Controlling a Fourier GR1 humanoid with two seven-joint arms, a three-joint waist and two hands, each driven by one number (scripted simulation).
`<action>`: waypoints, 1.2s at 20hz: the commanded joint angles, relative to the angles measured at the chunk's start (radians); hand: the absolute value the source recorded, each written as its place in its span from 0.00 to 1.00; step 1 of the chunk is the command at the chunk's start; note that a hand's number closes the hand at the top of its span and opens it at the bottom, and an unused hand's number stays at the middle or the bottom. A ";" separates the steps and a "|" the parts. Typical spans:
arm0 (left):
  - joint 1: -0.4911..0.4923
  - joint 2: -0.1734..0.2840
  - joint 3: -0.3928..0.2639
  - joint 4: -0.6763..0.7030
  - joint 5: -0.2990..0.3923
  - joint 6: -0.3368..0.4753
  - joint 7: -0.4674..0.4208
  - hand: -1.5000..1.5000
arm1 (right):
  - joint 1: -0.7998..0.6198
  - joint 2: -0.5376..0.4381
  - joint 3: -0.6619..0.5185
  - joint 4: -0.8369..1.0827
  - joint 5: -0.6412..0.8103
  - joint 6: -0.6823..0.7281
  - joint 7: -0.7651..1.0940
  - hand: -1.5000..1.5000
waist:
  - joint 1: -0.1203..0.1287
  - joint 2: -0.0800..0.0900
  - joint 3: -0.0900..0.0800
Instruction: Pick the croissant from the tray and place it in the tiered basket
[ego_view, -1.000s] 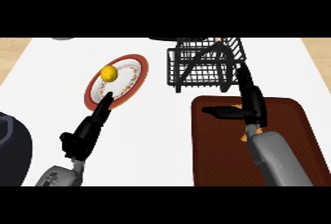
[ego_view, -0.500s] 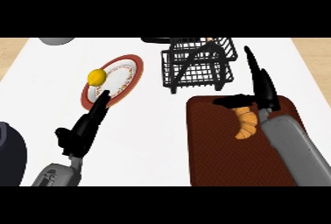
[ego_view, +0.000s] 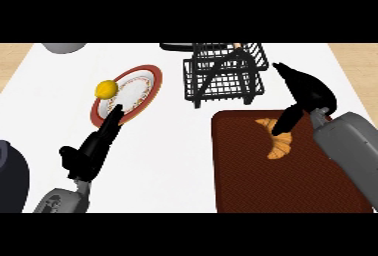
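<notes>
1. The croissant lies on the brown tray, in the tray's upper middle part. Its long axis runs roughly from 11 o'clock down to 6 o'clock, with a slight curve; the upper tip points toward 11 o'clock and the lower, broader end toward 6 o'clock.
2. The right robot hand is at about 1 o'clock from the croissant, over the tray's upper right corner. Its fingers stretch straight toward 11 o'clock and its thumb reaches down toward 7 o'clock, its tip over or on the croissant's upper part; whether it touches cannot be told. The fingers and thumb are spread apart and clamp nothing.
3. The grey right forearm comes in from the lower right, along the tray's right side.
4. The tiered basket, of black wire, stands on the white worktop at about 11 o'clock from the croissant, just beyond the tray's upper edge.
5. A plate with a red rim lies at 9 o'clock from the basket, and a yellow lemon sits on its left part.
6. The left robot hand is at the lower left, well apart from the tray, fingers straight and together, pointing to 1 o'clock with the tips at the plate's lower rim; it holds nothing.
7. A dark rounded object shows at the left edge, and a grey one at the top left.
</notes>
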 joint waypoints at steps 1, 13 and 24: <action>-0.006 -0.008 0.001 -0.039 -0.003 0.019 0.032 0.50 | -0.065 -0.019 0.044 -0.137 -0.034 0.225 0.246 0.00 | -0.001 0.003 0.005; -0.001 -0.082 0.003 0.054 -0.061 0.003 -0.061 0.50 | 0.053 0.074 0.005 -0.393 0.103 0.200 0.574 0.00 | 0.012 0.019 0.008; -0.015 -0.046 0.053 -0.089 -0.039 -0.021 0.103 0.50 | 0.191 0.094 -0.051 -0.239 0.181 0.239 0.450 0.00 | 0.015 0.019 0.009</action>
